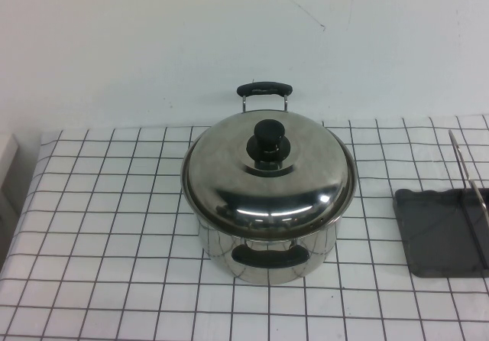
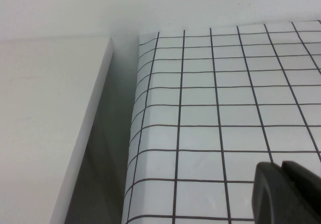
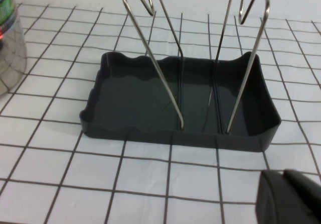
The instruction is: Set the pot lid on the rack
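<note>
High view shows the desk (image 1: 114, 203), covered in a white grid-lined cloth, carrying everything. Largest item: a steel pot (image 1: 267, 253) at centre, with the pot lid (image 1: 267, 176) seated squarely on its rim, black knob (image 1: 268, 136) upright at the crown. Lid not yet lifted; task judged at its start.

Rack (image 1: 443, 234) stands at the right edge of the desk, well apart from the pot, its wire uprights (image 3: 165, 58) rising from a dark tray. Slots between the wires appear to run near-to-far, so the lid must, in my judgement, go in on edge, along that line.

Neither arm appears in the high view. Right gripper (image 3: 291, 196) shows only as a dark corner in the right wrist view, near the rack's tray with the pot's wall beside it; fingers are shut, holding nothing. Left gripper (image 2: 286, 194) sits over the desk's far-left corner, beside a white ledge (image 2: 45, 123); fingers are likewise shut, holding nothing.

Finding: lid lies left of the rack; the right arm is judged nearer both.
</note>
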Robot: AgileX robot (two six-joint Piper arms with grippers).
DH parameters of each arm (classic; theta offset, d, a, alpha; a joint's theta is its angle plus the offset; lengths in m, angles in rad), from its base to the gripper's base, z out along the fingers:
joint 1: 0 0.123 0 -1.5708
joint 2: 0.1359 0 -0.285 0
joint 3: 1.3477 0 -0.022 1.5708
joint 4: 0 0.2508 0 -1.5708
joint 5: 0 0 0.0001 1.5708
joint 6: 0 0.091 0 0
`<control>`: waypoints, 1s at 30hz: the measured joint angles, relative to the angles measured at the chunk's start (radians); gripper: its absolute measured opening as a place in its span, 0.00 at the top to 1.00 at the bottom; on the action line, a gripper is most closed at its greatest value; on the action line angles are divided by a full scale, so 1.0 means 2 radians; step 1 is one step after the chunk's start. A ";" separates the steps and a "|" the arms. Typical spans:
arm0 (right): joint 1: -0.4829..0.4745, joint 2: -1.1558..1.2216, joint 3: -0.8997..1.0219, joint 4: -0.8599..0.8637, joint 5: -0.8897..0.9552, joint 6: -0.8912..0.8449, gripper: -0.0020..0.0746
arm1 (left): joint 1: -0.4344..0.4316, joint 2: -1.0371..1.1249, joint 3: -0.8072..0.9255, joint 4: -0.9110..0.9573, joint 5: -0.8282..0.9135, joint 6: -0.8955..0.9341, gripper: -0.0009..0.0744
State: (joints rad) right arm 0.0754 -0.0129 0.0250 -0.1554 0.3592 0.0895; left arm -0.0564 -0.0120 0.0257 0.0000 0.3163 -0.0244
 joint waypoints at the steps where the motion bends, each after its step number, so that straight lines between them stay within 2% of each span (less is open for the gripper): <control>1: 0.000 0.000 0.000 0.000 0.000 0.000 0.98 | 0.000 0.000 0.000 0.000 0.000 0.000 0.99; 11: 0.000 0.000 0.000 0.000 0.000 0.000 0.98 | 0.000 0.000 0.000 -0.013 -0.001 -0.012 0.99; 13: 0.000 0.000 0.000 0.000 0.000 0.000 0.98 | 0.000 0.000 0.000 -0.057 -0.006 -0.045 0.99; 17: 0.000 0.000 0.000 0.000 0.000 0.000 0.98 | 0.000 0.000 0.001 -0.220 -0.025 -0.134 0.99; 19: 0.000 0.000 0.000 0.000 0.000 0.000 0.98 | 0.000 0.000 0.001 -0.255 -0.041 -0.150 0.99; 27: 0.000 0.000 0.000 0.000 0.000 0.000 0.98 | 0.000 0.000 0.001 -0.265 -0.089 -0.146 0.99; 30: 0.000 0.000 0.000 0.000 0.000 0.000 0.98 | -0.005 0.000 0.001 -0.264 -0.111 -0.118 0.99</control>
State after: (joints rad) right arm 0.0754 -0.0129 0.0250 -0.1554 0.3592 0.0895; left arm -0.0672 -0.0120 0.0277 -0.5287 0.0950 -0.2604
